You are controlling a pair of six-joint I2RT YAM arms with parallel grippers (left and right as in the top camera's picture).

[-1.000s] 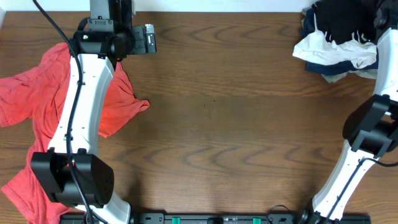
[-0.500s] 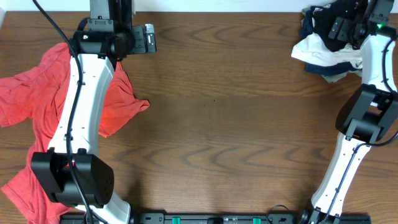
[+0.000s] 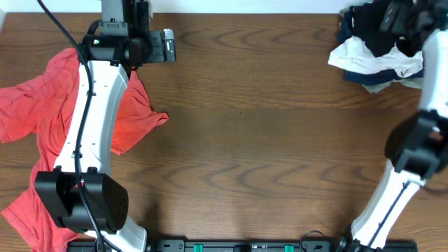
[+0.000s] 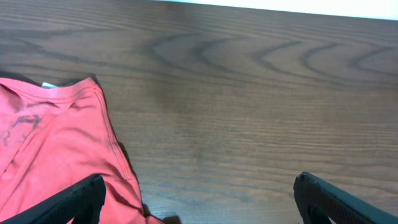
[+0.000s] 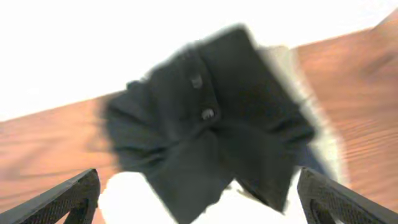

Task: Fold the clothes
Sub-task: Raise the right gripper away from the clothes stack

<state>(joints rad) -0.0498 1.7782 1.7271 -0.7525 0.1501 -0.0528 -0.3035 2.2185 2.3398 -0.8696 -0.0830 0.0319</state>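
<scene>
Looking down from overhead, the rumpled coral-red cotton tee (image 3: 42,119) is sprawled along the left edge of the dark brown wood-grain table (image 3: 266,140). The white left arm (image 3: 94,119) is stretched over it toward the far side. The far right corner has the rest of the pile — a limp black fabric shirt (image 3: 367,21) heaped on a crumpled white-and-navy shirt (image 3: 378,59), well apart from the red one. The white right arm (image 3: 399,189) reaches up to that pile, but its upper end is smeared with motion blur, so from above I can't tell exactly where its tip sits.

In the left wrist view, the left gripper (image 4: 199,202) has its fingers spread wide, one black tip in each lower corner. There's nothing between them but bare wood and part of the red tee beside the left tip. The tee's collar edge shows at lower left, near the left tip, though I can't tell if they touch.

The right wrist view is blurry too. The right gripper (image 5: 199,196) is likewise spread wide and isn't pinching anything I can see — the black shirt lies ahead of it with two small buttons showing and white fabric peeking out underneath.
</scene>
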